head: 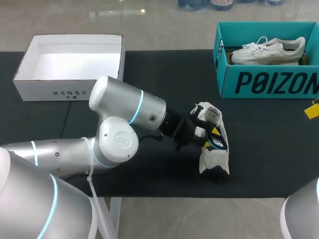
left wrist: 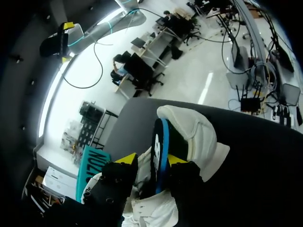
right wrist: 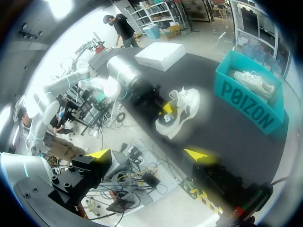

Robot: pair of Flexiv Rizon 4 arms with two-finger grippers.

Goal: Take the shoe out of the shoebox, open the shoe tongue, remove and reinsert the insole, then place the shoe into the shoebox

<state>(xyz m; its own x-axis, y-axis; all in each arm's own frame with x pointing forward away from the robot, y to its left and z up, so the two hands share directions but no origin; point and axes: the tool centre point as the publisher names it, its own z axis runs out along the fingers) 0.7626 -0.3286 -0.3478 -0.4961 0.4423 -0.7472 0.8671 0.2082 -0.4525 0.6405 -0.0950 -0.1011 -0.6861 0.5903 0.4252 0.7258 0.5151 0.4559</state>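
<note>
A white shoe [head: 214, 152] lies on the black table [head: 149, 74], right of the middle near the front. Its black and blue insole [left wrist: 160, 146] stands up out of the shoe, between the fingers of my left gripper [left wrist: 150, 160]. The fingers are apart: one yellow tip is close against the insole, the other has a gap to it. In the head view the left gripper [head: 207, 134] sits at the shoe's opening. My right gripper [right wrist: 150, 153] hangs open and empty, off to the right and well away from the shoe [right wrist: 182, 111]. One of its yellow fingertips [head: 312, 108] shows at the right edge.
A teal shoebox [head: 269, 82] stands at the back right with another white shoe [head: 269, 50] inside. An open white box [head: 70, 64] sits at the back left. My left arm [head: 124, 104] stretches across the middle of the table.
</note>
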